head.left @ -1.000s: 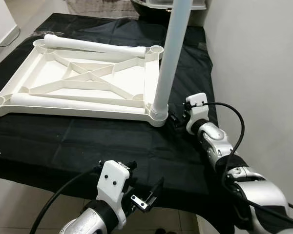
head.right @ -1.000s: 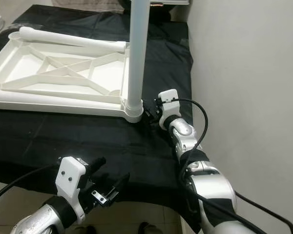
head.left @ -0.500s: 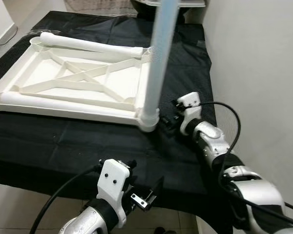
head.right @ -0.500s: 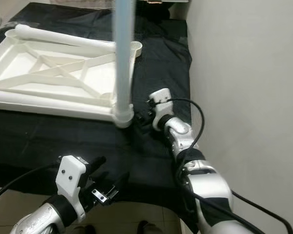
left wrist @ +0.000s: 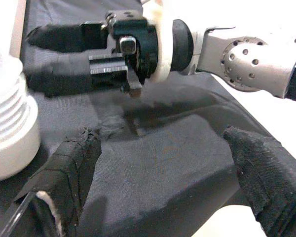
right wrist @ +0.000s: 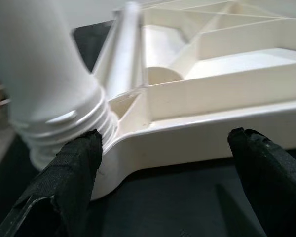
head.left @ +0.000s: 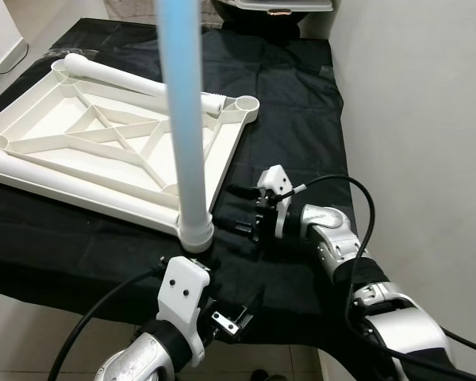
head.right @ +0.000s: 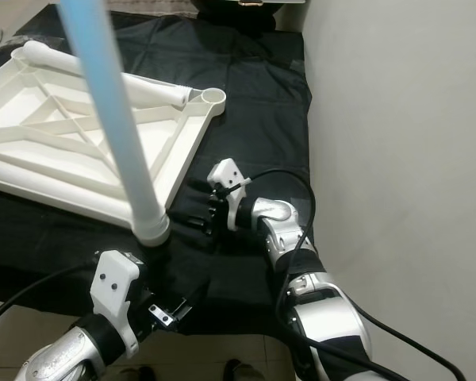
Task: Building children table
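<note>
Swinging round since a second ago, the white tabletop [head.left: 103, 151] turns on the black cloth [head.left: 293, 103] — its corner with the upright leg [head.left: 182, 119] now sits nearer, just ahead of the left gripper [head.left: 242, 317]. Right gripper [head.left: 242, 210] has followed, fingers spread and empty, just right of that corner. Left fingers are also apart, holding nothing. Two loose legs [head.left: 143, 79] lie on the frame, sockets still empty — fitting legs is the step in hand; next, I'd judge, comes grasping one and standing it in a free socket [head.left: 244, 103].

The left end effector [left wrist: 163, 173] gaped over black cloth [left wrist: 163, 148]; the right end effector [left wrist: 64, 59] neared a white ribbed plastic leg base [left wrist: 7, 123].
</note>
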